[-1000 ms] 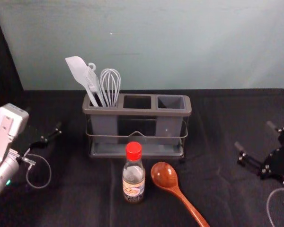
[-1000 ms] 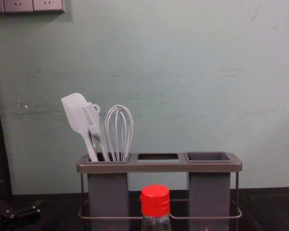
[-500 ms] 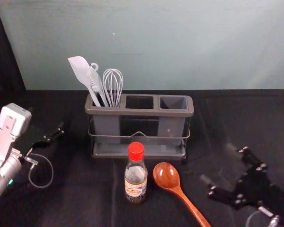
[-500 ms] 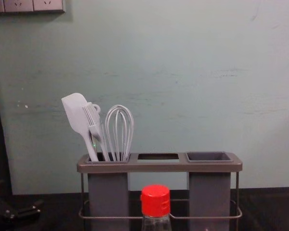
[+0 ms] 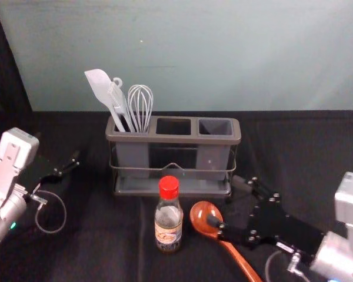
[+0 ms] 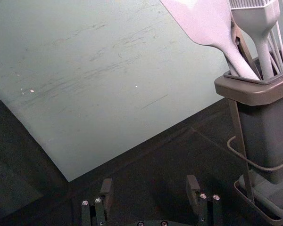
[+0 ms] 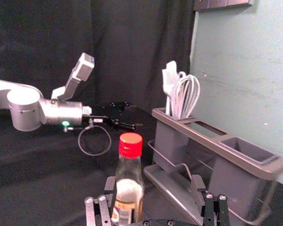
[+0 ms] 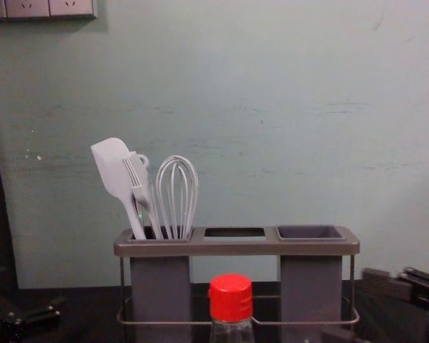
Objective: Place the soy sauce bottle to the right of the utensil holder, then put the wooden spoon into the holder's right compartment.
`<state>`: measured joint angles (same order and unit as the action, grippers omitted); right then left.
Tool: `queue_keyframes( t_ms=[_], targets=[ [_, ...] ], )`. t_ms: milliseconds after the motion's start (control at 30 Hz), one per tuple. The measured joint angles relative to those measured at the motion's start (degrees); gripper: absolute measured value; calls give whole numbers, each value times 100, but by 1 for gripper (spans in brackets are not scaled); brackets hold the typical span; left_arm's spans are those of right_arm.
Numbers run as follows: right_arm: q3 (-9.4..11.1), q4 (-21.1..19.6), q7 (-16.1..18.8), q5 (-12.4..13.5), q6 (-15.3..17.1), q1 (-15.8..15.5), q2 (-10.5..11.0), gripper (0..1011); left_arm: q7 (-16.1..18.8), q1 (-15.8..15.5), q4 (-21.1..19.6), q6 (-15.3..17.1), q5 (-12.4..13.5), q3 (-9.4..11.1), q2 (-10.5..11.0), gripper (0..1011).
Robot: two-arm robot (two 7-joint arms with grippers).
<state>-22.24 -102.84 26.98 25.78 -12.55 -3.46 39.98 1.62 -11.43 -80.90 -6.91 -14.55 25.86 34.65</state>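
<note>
At the right of the bottle [image 5: 168, 228], the right gripper [image 5: 226, 201] has been brought inward from the table's right side. Its fingers are spread, nothing is held, and the opening is directed at the bottle. One finger is positioned over the bowl of the spoon [image 5: 200, 212]; whether the bowl is touched cannot be determined. Bottle and spoon have not been displaced: the bottle is upright in front of the holder [image 5: 182, 140], and the spoon is laid beside it, handle toward the near edge.

The approach for the bottle grasp is judged to be under way; neither placement is complete. The bottle should be centred between the fingers before closure. If the gripper is too low, the spoon may be dragged.

The right compartment [image 5: 215, 127] is unoccupied. A spatula [image 5: 103, 91], a brush [image 5: 119, 103] and a whisk [image 5: 140, 106] are stored at the opposite end. The left gripper [image 6: 149, 186] is parked at the left, open and unloaded.

The table is covered with black cloth [image 5: 106, 235]. It is backed by a scuffed, pale green wall [image 5: 223, 59], on which a socket panel [image 8: 43, 8] is mounted. A dark curtain [image 7: 132, 47] is hung at the left.
</note>
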Motion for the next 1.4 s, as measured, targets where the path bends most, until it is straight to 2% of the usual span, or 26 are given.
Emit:
queue_keyframes(
  t_ms=[233,267,367,600,867,1400],
  targets=[
    [-207,283,283,127,500,495,-429,1002,0,0,0,0,0,0,0,1012],
    [-207,283,283,127,500,495,-429,1002,0,0,0,0,0,0,0,1011],
    [-310,406,319,72,728,701,-626,1003,0,0,0,0,0,0,0,1011],
    [-487,575,328,-145,991,989,-903,1002,0,0,0,0,0,0,0,1011],
    [-611,647,333,-315,1088,1126,-1069,1003,0,0,0,0,0,0,0,1011],
    [-647,734,335,-313,1181,1249,-1275,1002,0,0,0,0,0,0,0,1012]
  ],
)
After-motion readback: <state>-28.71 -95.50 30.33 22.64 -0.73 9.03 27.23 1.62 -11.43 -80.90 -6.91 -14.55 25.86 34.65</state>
